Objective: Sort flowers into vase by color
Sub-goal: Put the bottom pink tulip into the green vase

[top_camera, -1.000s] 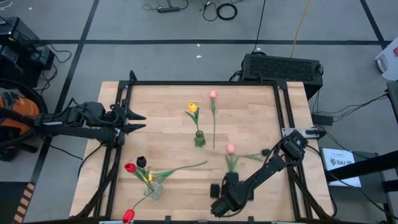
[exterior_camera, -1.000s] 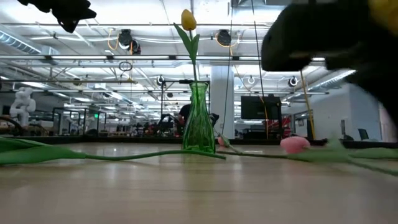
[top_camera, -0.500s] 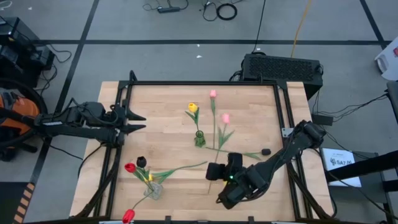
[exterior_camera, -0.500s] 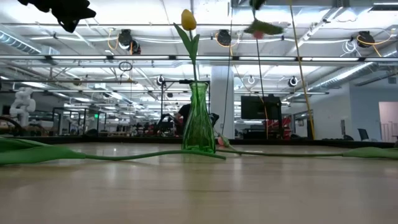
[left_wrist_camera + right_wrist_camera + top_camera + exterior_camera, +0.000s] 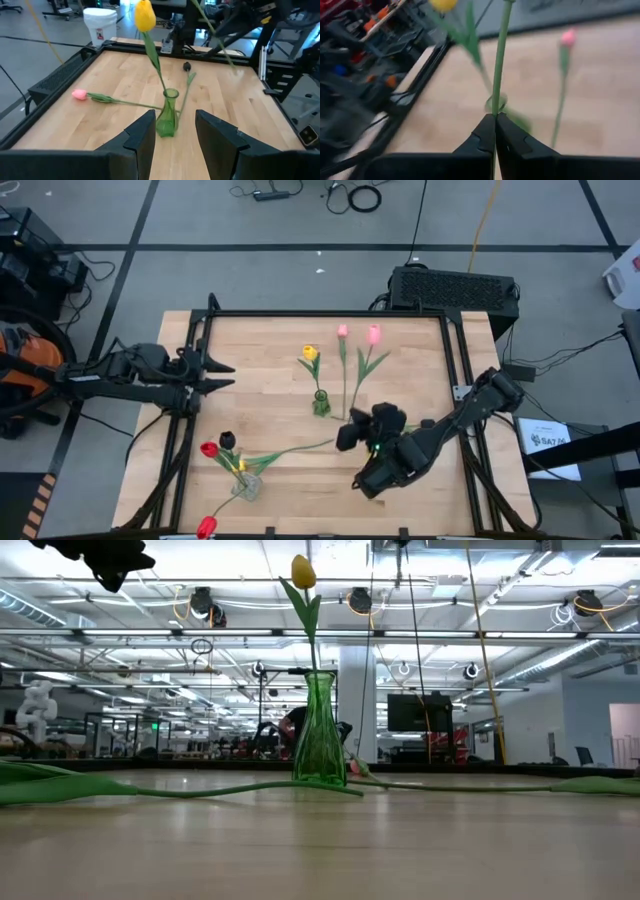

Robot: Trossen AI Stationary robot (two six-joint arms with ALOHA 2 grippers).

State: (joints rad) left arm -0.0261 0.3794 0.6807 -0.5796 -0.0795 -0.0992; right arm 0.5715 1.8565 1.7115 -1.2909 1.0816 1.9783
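Your right gripper sits over the middle of the table, its fingers pressed together on the thin green stem of a pink tulip. In the right wrist view you see that stem rising straight from between the closed fingertips. From above, the stem runs from the gripper toward the far edge, with a long green leaf partway up and a small pink head at its tip.

That head lies just beside a second pink tulip, whose stem stretches flat along the wood. Between them and the left arm stands a slim green glass vase holding one yellow tulip; the low view shows it upright, yellow head high on a leafy stem.

Near the front left you have a clear vase with a red tulip and a black tulip at it, green leaves spilling out, one long stem trailing toward the table's centre. Another red tulip lies at the front edge. A small black flower head rests beside your right arm.

Your left gripper waits at the table's left edge, fingers spread and holding nothing, pointed at the green vase.
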